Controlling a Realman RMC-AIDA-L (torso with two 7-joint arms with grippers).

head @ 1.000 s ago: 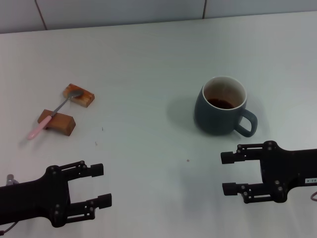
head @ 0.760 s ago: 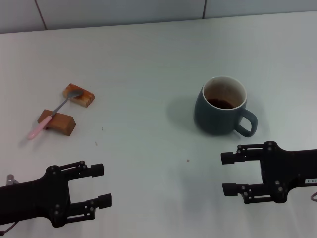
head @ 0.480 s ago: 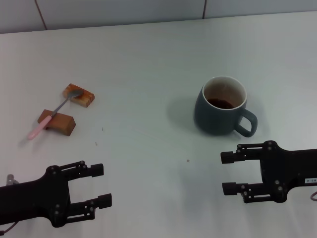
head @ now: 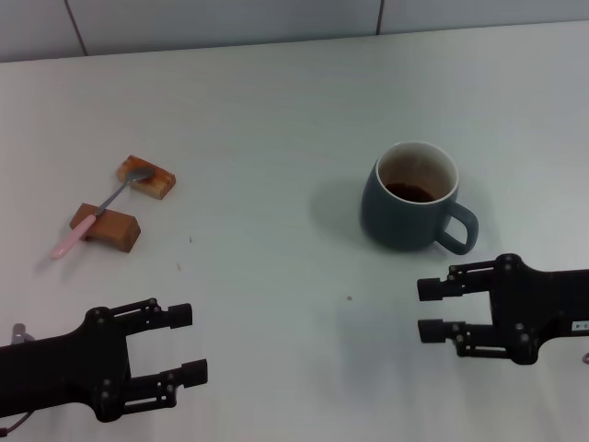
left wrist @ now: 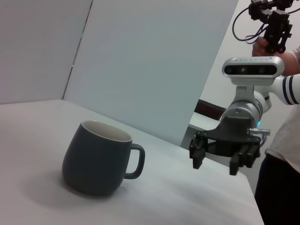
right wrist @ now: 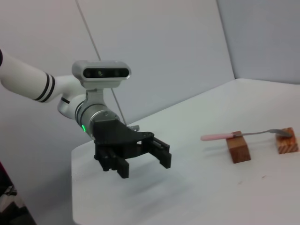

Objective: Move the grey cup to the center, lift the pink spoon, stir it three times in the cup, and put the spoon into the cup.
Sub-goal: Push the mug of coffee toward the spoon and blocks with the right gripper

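Note:
The grey cup (head: 413,196) stands upright right of the table's middle, brown liquid inside, handle toward my right side; it also shows in the left wrist view (left wrist: 100,157). The pink spoon (head: 98,211) lies bridged across two brown blocks at the left, and shows in the right wrist view (right wrist: 243,134). My right gripper (head: 430,308) is open and empty, near the front edge just in front of the cup's handle. My left gripper (head: 187,343) is open and empty at the front left, well in front of the spoon.
Two brown blocks (head: 108,226) (head: 147,177) hold the spoon off the white table (head: 267,147). A tiled wall edge runs along the back. A person stands beside the table in the left wrist view (left wrist: 281,154).
My right gripper has shifted slightly to the right and its fingers stand a little closer together. The cup, the spoon and the left arm have not moved.

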